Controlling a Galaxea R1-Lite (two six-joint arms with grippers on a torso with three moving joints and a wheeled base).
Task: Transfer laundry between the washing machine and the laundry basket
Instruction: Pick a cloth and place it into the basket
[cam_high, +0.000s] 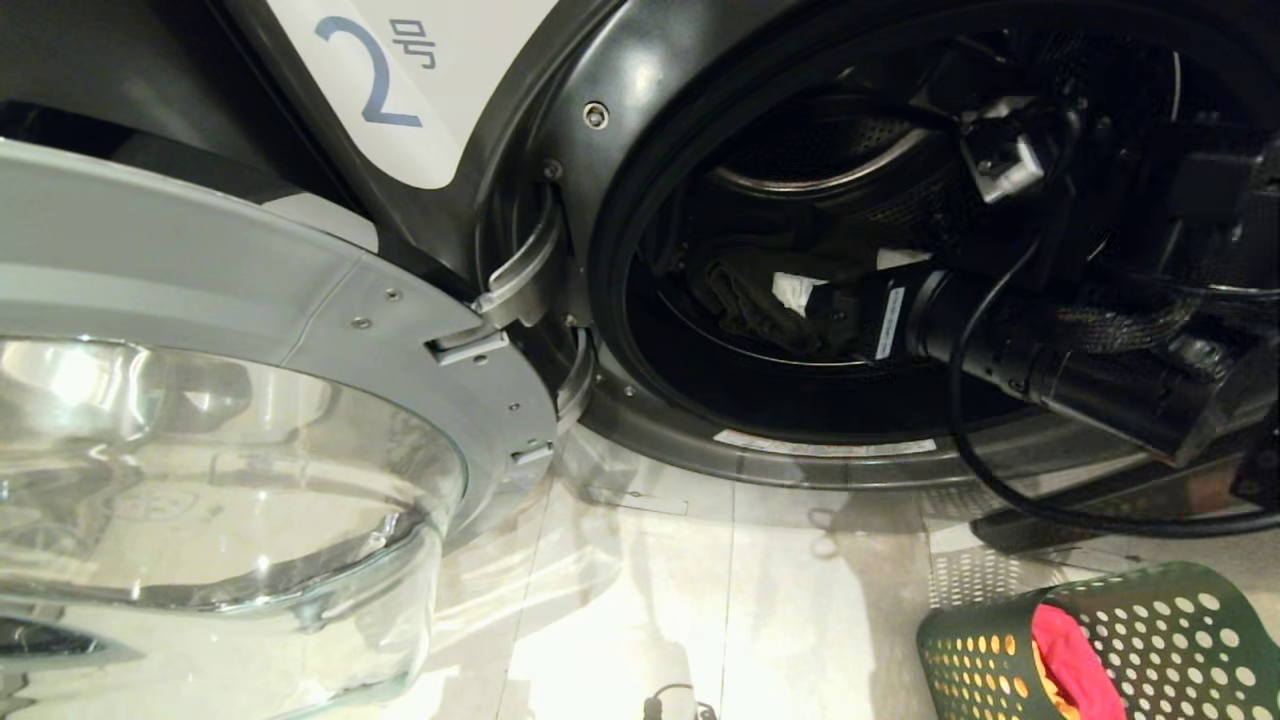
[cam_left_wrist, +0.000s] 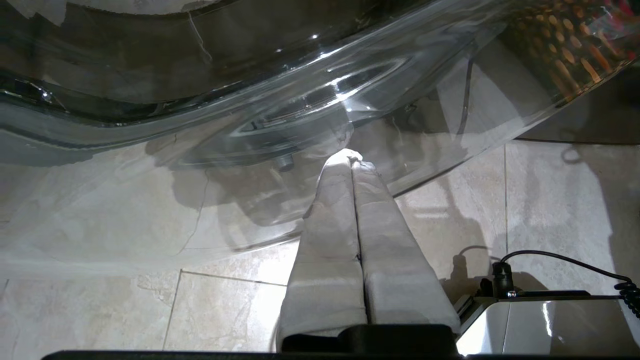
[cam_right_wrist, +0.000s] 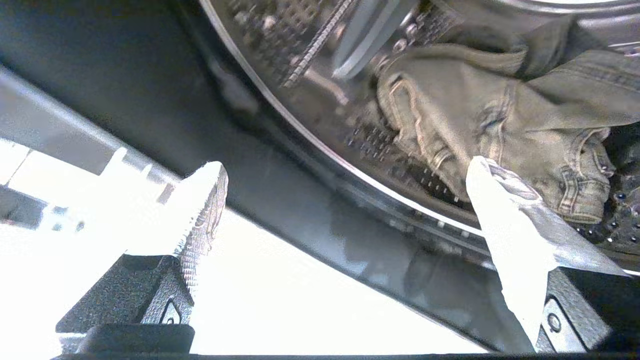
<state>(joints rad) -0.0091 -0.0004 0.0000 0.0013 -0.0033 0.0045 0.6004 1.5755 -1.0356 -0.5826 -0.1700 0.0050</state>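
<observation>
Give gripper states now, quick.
Left gripper: shut, empty, under the glass door.
Right gripper: open, empty, at the drum mouth, near the grey-olive garment.

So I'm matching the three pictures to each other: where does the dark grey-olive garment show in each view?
Head view: the dark grey-olive garment lies low inside the drum, left of the right gripper.
Left wrist view: not in it; only the shut left gripper under the door glass.
Right wrist view: it lies on the drum wall, beyond the open fingers.
Shared landmark: the perforated drum.
</observation>
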